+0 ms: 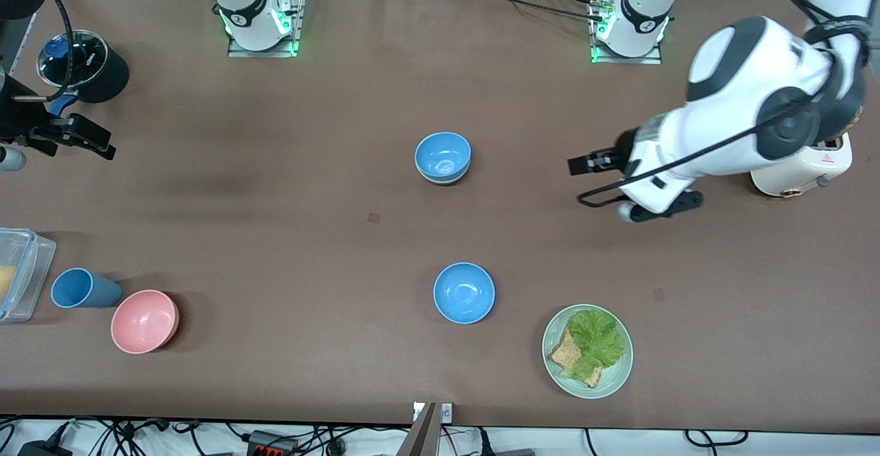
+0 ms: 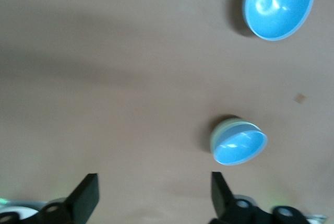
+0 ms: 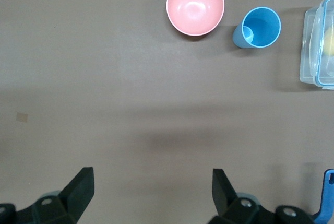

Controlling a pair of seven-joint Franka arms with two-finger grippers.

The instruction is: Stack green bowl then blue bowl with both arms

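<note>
A blue bowl (image 1: 443, 154) sits nested in the green bowl (image 1: 443, 180) at the table's middle; only the green bowl's pale rim and side show under it. In the left wrist view the green bowl (image 2: 221, 132) holds the blue bowl (image 2: 240, 148). A second blue bowl (image 1: 464, 293) stands alone nearer the front camera, and it also shows in the left wrist view (image 2: 278, 4). My left gripper (image 1: 583, 165) is open and empty over bare table, toward the left arm's end from the stack; it shows open in its wrist view (image 2: 154, 192). My right gripper (image 1: 93, 143) is open and empty over the right arm's end of the table, open in its wrist view (image 3: 153, 190).
A pink bowl (image 1: 144, 321), a blue cup (image 1: 81, 288) and a clear container (image 1: 20, 274) stand at the right arm's end. A green plate (image 1: 614, 379) with lettuce and bread lies near the front edge. A toaster (image 1: 804, 167) stands under the left arm. A black pot (image 1: 82, 67) is beside the right gripper.
</note>
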